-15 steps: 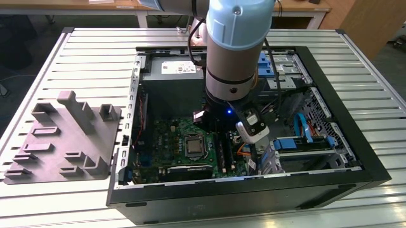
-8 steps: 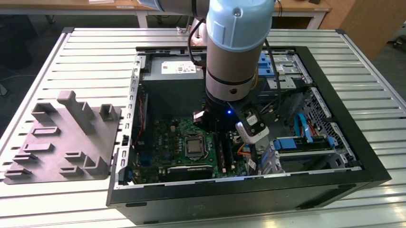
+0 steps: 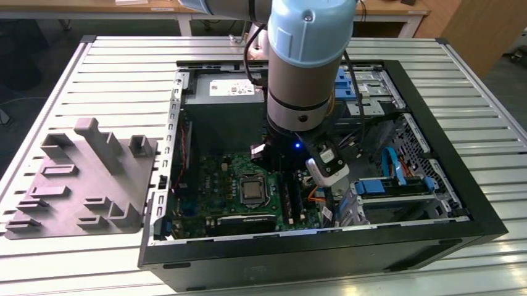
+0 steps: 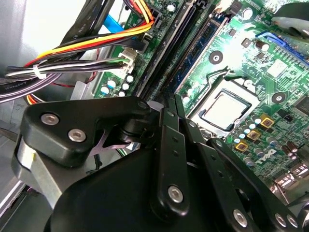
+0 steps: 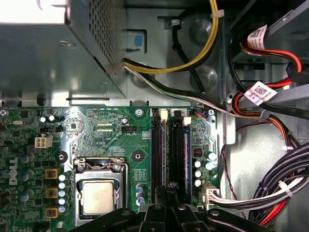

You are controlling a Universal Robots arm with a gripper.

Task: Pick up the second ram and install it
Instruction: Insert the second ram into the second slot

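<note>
The second ram [image 5: 176,150], a slim dark-blue strip, stands on edge in a long black memory slot of the green motherboard [image 5: 104,128]. Its row of chips [image 4: 200,46] runs straight down to my fingertips. My gripper [image 5: 170,187] is low inside the open computer case, with both fingers drawn together at the strip's near end. The gripper [image 4: 175,100] hides the part of the strip beneath it. In the exterior view the gripper [image 3: 284,165] hangs under the arm's wrist, over the slots beside the processor socket [image 3: 249,188].
The grey power-supply box [image 3: 222,102] sits just behind the motherboard. Bundled cables [image 5: 270,188] crowd the drive side next to the slots. The processor socket [image 5: 99,195] lies on the other side of the slots. A grey parts fixture [image 3: 82,179] stands on the table at the exterior view's left.
</note>
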